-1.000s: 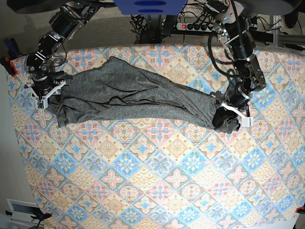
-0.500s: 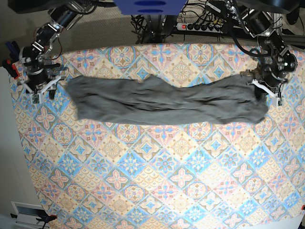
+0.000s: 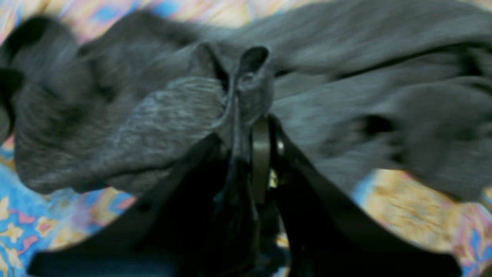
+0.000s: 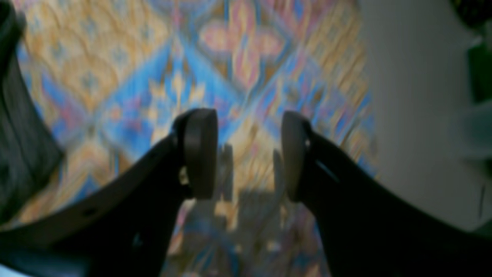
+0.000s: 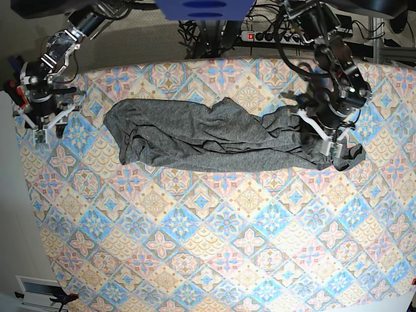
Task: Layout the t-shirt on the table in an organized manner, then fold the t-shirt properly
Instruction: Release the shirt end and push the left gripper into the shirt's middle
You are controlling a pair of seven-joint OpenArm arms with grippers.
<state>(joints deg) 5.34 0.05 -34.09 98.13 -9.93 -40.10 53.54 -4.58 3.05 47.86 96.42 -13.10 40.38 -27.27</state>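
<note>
Right hand (image 5: 40, 116) open and empty at the bench (image 5: 195, 260) left edge, apart from the cloth. T-shirt (image 5: 195, 140) lying crumpled along the far side. Left hand (image 5: 323, 138) clamped on its right end, probably for spreading flat.

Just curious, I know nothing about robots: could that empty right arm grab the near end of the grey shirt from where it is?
Probably yes. The open right gripper hovers beside the t-shirt, with only bare table between.

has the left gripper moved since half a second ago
Yes. The left gripper, shut on the t-shirt, has pulled inward from the table's right edge toward its middle.
</note>
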